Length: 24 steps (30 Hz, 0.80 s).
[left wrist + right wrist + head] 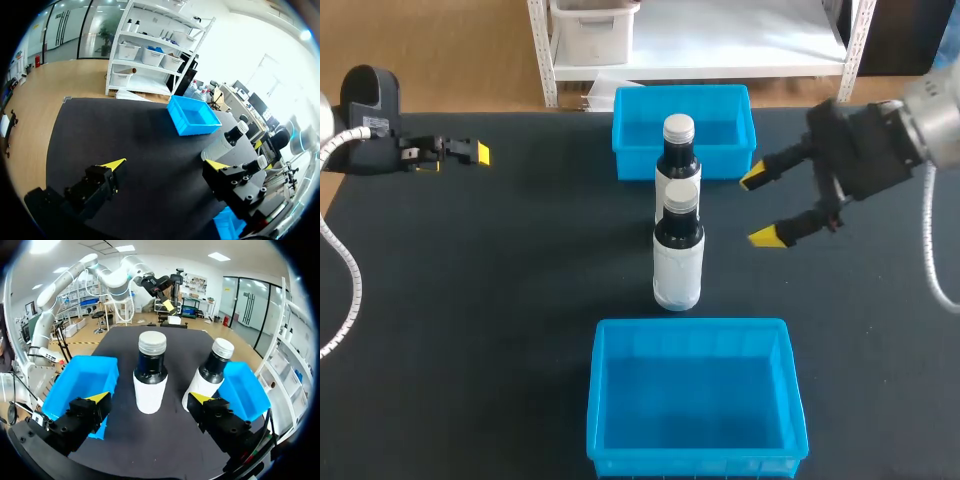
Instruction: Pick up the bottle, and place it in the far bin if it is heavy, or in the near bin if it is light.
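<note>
Your right claw [758,208] is released, and the front bottle [678,255] stands upright on the surface straight ahead between its fingers. The back bottle [678,160] is just beside that line. Your left claw [470,154], also released, is well apart, so go with the right.

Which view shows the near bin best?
Head view: the near bin shows almost whole, open, nothing inside. Right wrist view has it partly behind the right gripper; left wrist view catches only a corner.
</note>
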Motion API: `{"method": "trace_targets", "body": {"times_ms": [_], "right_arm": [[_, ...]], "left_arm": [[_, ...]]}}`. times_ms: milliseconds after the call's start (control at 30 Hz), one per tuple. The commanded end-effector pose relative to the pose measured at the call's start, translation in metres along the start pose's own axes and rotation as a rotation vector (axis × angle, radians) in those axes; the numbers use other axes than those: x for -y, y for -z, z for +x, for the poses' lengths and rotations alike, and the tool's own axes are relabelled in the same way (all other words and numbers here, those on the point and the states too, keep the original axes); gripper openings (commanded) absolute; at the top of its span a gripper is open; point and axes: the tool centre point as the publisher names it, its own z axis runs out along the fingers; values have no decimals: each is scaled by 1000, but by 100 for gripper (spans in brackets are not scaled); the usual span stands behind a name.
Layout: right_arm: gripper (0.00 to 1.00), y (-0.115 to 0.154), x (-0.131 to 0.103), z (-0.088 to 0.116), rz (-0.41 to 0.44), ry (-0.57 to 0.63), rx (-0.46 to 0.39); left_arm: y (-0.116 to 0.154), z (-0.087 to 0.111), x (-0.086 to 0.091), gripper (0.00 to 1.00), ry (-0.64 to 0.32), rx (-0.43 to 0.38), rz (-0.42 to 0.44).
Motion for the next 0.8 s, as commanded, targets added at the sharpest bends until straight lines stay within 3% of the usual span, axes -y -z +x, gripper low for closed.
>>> {"method": "trace_targets", "body": {"times_ms": [33, 800], "right_arm": [[100, -17, 10, -5, -25, 5, 12], [100, -55, -3, -38, -80, -4, 75]], "left_arm": [[0, 0, 0, 100, 0, 0, 0], [0, 0, 0, 100, 0, 0, 0]]}}
